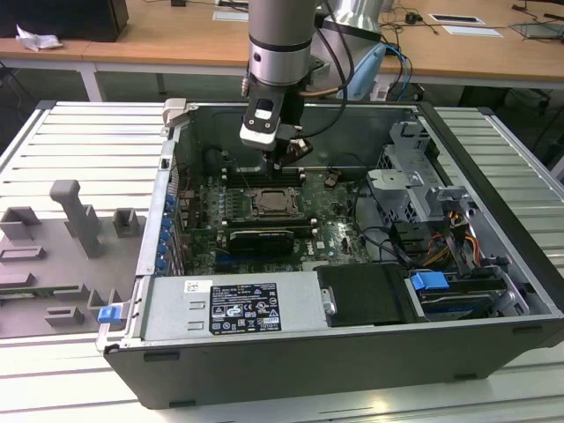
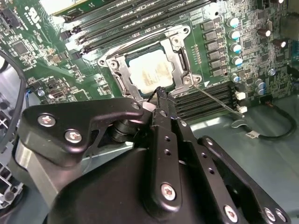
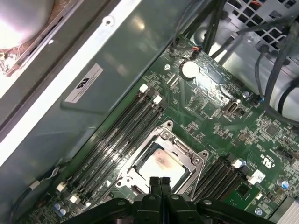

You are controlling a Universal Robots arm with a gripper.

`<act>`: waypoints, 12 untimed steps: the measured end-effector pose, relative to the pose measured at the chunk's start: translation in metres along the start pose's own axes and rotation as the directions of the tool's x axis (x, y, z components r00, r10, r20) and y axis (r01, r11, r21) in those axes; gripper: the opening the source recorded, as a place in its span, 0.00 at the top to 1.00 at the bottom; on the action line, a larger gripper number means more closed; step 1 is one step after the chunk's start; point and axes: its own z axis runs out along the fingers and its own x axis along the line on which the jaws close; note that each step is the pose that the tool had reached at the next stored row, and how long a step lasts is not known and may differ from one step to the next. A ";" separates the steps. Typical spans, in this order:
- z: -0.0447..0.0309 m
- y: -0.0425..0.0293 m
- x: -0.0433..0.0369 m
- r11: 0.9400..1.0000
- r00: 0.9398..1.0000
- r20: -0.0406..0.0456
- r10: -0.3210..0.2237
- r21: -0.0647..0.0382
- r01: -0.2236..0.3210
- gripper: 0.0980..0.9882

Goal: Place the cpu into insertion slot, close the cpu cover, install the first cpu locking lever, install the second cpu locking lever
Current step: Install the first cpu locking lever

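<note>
Hovering close over the cpu (image 3: pixel 161 164), seated in the insertion slot (image 3: pixel 142 154) under the closed cpu cover (image 3: pixel 180 145), the hand (image 3: pixel 159 179) is held pressed together, empty; the unlatched locking lever (image 2: pixel 217 99) could be glanced off if met off-centre.

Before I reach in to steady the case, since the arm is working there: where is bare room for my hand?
Bare slatted table beside the grey fixtures, and the bare case floor beside the memory slots. Crowded: the pincer by the cpu cover; cables by the drive cage.
</note>
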 end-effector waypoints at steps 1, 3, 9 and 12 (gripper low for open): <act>0.0000 0.0000 0.0000 1.000 1.000 0.000 -0.008 0.000 0.008 0.99; 0.0000 0.0000 0.0000 1.000 1.000 -0.001 -0.026 0.000 0.026 0.99; 0.0000 0.0000 0.0000 0.996 0.996 -0.004 -0.087 0.002 0.087 0.99; 0.0000 0.0000 0.0000 0.993 0.993 -0.006 -0.120 0.002 0.120 0.99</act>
